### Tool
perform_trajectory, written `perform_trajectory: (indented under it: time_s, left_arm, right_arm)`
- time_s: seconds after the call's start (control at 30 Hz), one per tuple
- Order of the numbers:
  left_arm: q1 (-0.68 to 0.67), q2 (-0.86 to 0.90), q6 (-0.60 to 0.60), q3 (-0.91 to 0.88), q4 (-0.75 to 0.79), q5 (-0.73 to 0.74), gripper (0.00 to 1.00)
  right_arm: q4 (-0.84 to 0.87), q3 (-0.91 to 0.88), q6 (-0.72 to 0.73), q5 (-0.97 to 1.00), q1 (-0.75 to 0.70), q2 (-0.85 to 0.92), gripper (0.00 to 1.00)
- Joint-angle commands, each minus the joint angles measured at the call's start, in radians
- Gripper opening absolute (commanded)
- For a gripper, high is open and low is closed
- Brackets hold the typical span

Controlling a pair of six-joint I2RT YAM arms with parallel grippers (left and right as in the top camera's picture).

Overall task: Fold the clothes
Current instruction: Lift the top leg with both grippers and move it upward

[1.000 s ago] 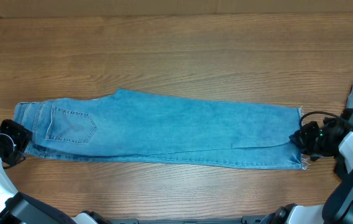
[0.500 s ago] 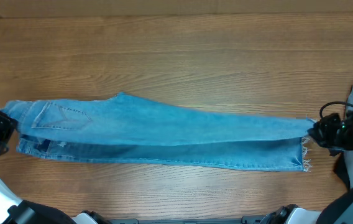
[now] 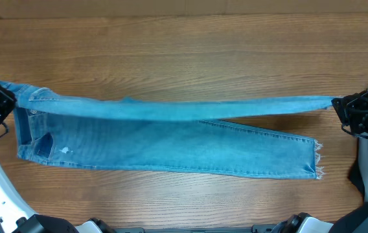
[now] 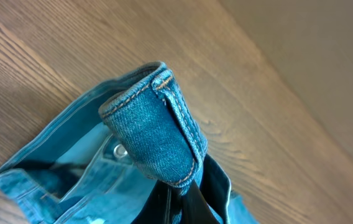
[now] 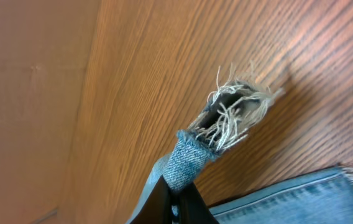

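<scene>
Jeans [image 3: 171, 145]: one leg flat on the table [image 3: 184, 52], lower centre. Behind it, the other leg spans taut from my left hand [image 3: 1, 102], clenched on the waistband at mid-left, to my right hand [image 3: 339, 107], clenched just inside the hem, mid-right.

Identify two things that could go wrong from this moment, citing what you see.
The right end effector pinches the denim just inside the frayed hem; it may slip out. The lifted layer of the jeans stretches taut to the left end effector on the waistband; the lower leg might drag askew.
</scene>
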Motion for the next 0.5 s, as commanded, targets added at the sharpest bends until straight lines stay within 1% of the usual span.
perform_trajectory:
  time_s: [0.0, 0.27, 0.37, 0.47]
  left_arm:
    - [-0.021, -0.004, 0.019, 0.040, -0.004, -0.082, 0.04]
    - [-0.022, -0.001, 0.019, 0.049, 0.029, -0.105, 0.04]
    - [-0.048, 0.011, 0.019, 0.048, 0.060, -0.111, 0.04]
    - [-0.086, 0.043, -0.009, 0.048, 0.099, -0.144, 0.04]
  right_arm:
    - [-0.003, 0.033, 0.054, 0.011, 0.002, 0.000, 0.04]
    - [0.034, 0.034, 0.057, 0.015, 0.016, 0.002, 0.04]
    - [0.053, 0.034, 0.124, 0.037, 0.044, 0.007, 0.04]
    - [0.117, 0.034, 0.185, 0.082, 0.086, 0.027, 0.04]
